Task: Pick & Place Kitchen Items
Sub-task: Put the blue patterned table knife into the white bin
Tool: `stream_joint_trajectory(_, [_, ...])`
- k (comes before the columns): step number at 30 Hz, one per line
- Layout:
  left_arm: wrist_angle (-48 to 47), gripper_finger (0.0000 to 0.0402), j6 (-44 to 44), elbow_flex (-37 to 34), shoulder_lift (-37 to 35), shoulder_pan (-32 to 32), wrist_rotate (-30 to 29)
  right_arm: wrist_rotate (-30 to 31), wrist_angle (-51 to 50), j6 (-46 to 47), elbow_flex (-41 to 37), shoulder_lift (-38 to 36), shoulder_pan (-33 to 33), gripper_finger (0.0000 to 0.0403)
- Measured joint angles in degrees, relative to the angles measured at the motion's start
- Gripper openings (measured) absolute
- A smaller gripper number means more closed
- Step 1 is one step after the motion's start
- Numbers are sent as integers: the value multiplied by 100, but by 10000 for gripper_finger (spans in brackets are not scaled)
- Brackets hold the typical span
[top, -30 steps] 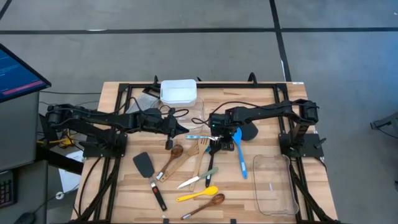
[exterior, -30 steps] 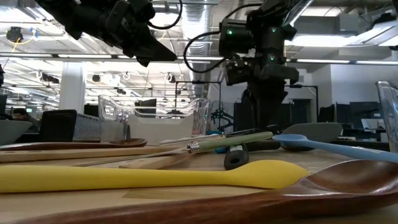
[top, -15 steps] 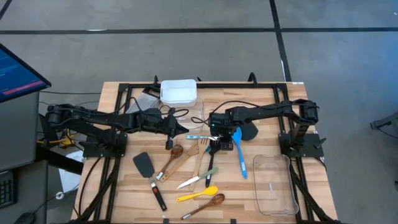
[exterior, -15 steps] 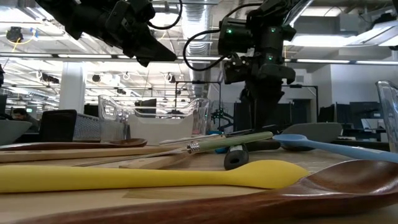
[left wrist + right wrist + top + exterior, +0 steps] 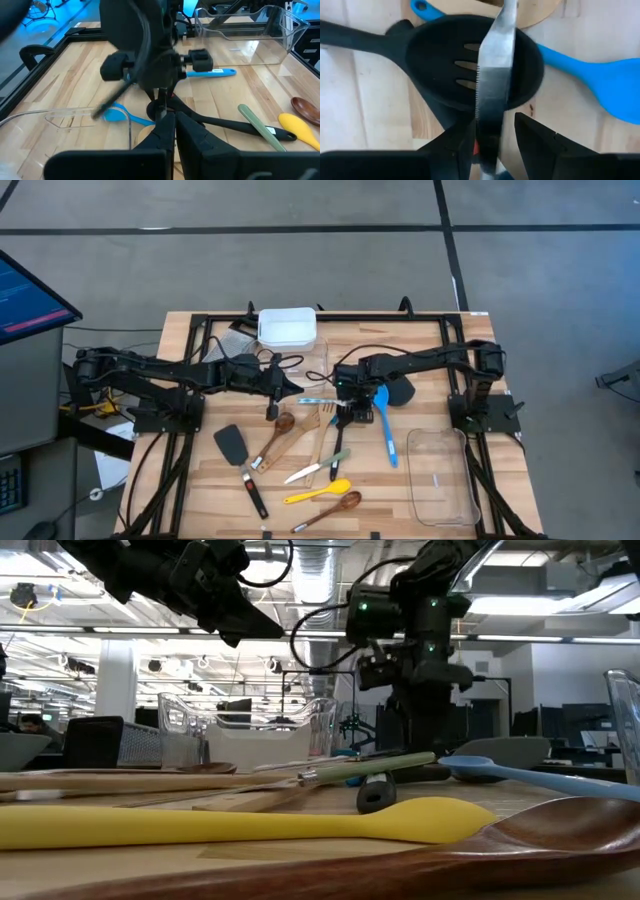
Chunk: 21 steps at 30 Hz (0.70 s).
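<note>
The right gripper lowers, part open, over a small serrated steel knife, blade lying level, presumably to carry it clear of the clutter. Directly beneath lie a black slotted spoon and a blue silicone spoon on the wooden table. The left gripper, clenched empty, hovers nearby. Only the right wrist view shows the blade; the high view shows the clear plastic tub well apart.

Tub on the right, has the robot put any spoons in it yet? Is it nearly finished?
Not nearly. The clear tub looks empty, so nothing seems put away. In hand: nothing yet; the right gripper is lowering over a knife on the table. The left gripper is shut and empty. Left to do: the yellow spoon, blue spoon, black spatula and wooden spoons lie on the table.
</note>
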Motion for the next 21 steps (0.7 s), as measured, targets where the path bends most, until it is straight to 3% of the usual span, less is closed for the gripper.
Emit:
stream_joint_trajectory(9, [2, 2, 1, 0, -1, 0, 2, 144, 21, -13, 7, 84, 0, 119])
stream_joint_trajectory(21, [0, 2, 0, 0, -1, 2, 2, 349, -95, -32, -1, 51, 4, 33])
